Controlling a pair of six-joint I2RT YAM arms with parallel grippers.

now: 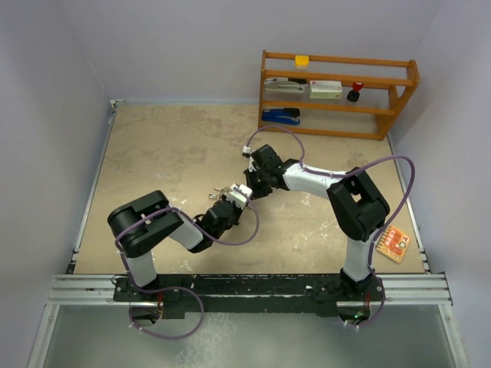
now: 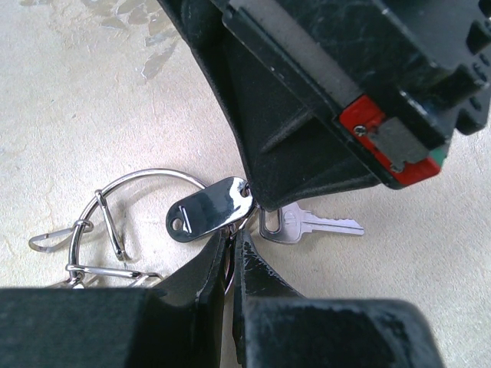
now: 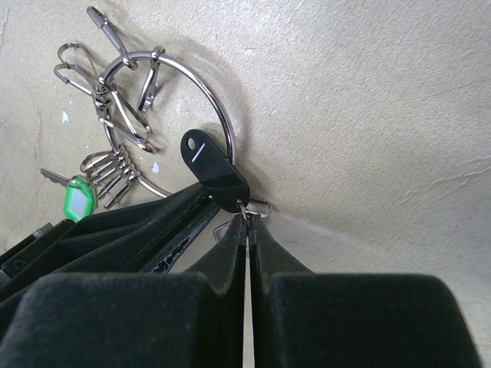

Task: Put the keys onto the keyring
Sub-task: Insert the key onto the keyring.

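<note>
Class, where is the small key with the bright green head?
Right wrist view, lower left: the green-headed key lies beside the clips on the round silver keyring.

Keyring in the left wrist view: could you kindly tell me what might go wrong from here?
The right gripper seems to pinch the black tag and small split ring only at their edge, so they may twist or slip free. The black tag sits on the keyring right where both grippers meet and could block threading. The left gripper is almost touching the right one, so a small move might make them collide.
</note>
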